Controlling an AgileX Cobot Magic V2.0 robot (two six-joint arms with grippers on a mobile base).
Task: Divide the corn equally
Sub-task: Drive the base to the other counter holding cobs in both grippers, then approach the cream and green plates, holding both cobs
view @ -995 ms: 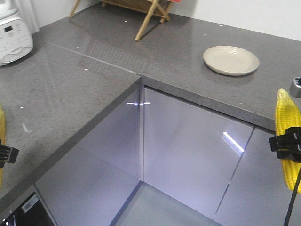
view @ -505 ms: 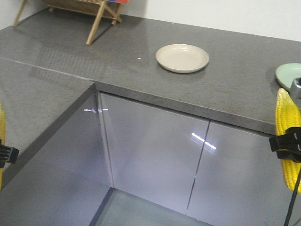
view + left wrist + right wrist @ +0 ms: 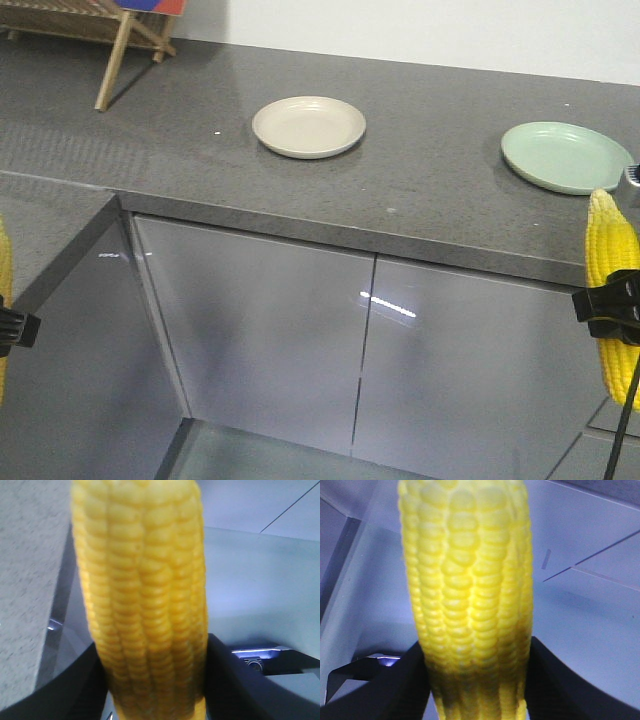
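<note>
Each gripper holds one corn cob upright. My right gripper [image 3: 610, 318] is shut on a yellow corn cob [image 3: 610, 250] at the right edge of the front view, below the counter edge; the same cob [image 3: 470, 600] fills the right wrist view between the black fingers [image 3: 555, 685]. At the far left edge, my left gripper [image 3: 10, 328] is shut on another corn cob [image 3: 3, 265], mostly cut off there. That cob [image 3: 145, 595] fills the left wrist view, pinched between dark fingers [image 3: 235, 680].
A grey stone counter [image 3: 400, 190] carries a beige plate [image 3: 308, 126] and a pale green plate [image 3: 566, 156]. Glossy grey cabinet doors [image 3: 270, 330] stand below it. A wooden rack leg [image 3: 115, 60] sits at the back left. A side counter [image 3: 50, 230] runs along the left.
The view has swung to the right: the beige plate slid left in the frame and the green plate came fully into view. Both grippers keep their cobs in the same place in the frame.
</note>
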